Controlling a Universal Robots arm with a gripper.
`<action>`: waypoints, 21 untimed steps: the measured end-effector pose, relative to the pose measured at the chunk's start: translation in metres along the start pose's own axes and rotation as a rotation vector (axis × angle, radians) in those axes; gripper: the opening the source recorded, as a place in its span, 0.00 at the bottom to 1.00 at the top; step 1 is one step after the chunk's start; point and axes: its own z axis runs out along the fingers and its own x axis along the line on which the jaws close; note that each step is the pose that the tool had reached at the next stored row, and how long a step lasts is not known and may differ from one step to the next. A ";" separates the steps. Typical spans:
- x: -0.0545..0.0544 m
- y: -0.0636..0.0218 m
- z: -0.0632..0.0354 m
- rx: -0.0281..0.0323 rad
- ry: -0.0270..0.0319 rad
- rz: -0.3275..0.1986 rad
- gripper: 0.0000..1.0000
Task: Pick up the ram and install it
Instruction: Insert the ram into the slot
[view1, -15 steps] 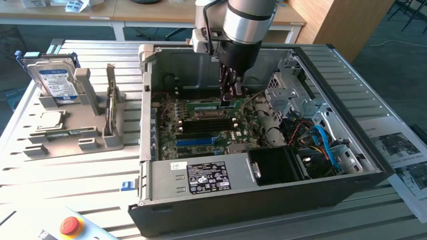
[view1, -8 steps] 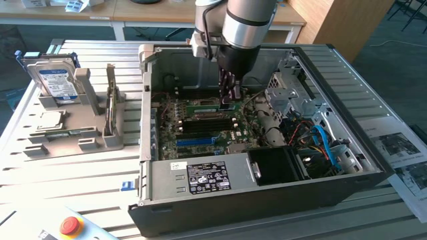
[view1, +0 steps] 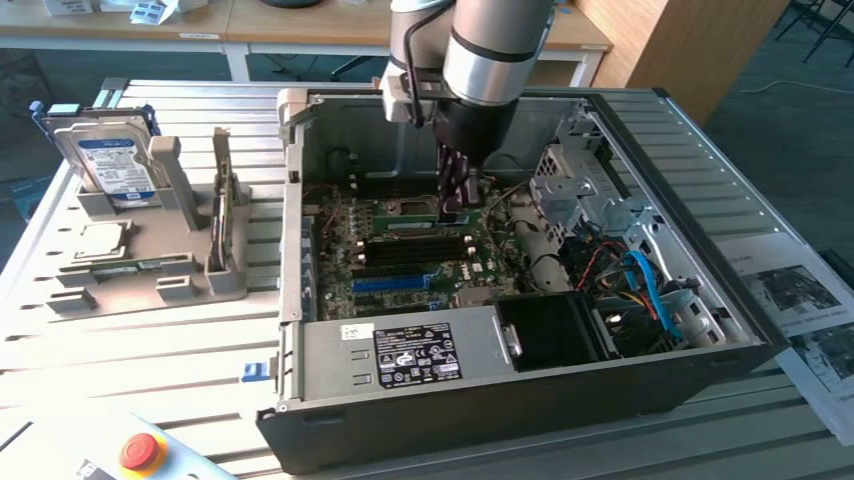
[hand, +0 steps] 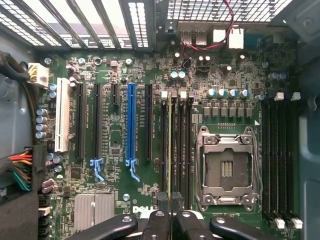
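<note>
The ram (hand: 172, 150) is seen from its thin edge, a long greenish-yellow line. It lies along one of the black slots just beside the square metal chip socket (hand: 226, 167). I cannot tell if it is pushed all the way into that slot or only sits on top of it. The gripper (hand: 171, 210) has its two black fingers (hand: 161, 220) pressed together on one end of the ram, so it is clamped on the ram.

On the other side of the ram, the long blue slot (hand: 131, 125) runs the same way, with more black slots next to it and a white slot (hand: 62, 120) further off. Past the socket there is another row of black slots (hand: 280, 150). All of this sits on the green board (hand: 120, 165).

In the exterior view the gripper (view1: 454, 195) points straight down into the open computer case (view1: 534, 410), near the middle of the board, and a bit of the ram (view1: 454, 213) peeks out under it. A grey power box (view1: 400, 355) with a black label sits at the near side of the case. A blue cable (view1: 647, 280) curls on the exterior view's right.

Outside the case, on the exterior view's left, a grey holder (view1: 134, 285) stands on the table (view1: 160, 360). A hard drive (view1: 114, 165) stands upright in it. A red button (view1: 140, 450) is at the near corner
</note>
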 end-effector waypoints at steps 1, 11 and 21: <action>0.000 0.0000 0.0010 0.0000 -0.0001 0.001 0.12; 0.000 0.0000 0.0105 0.0000 -0.0003 0.005 0.12; 0.000 -0.0001 0.0213 0.0001 -0.0006 0.011 0.12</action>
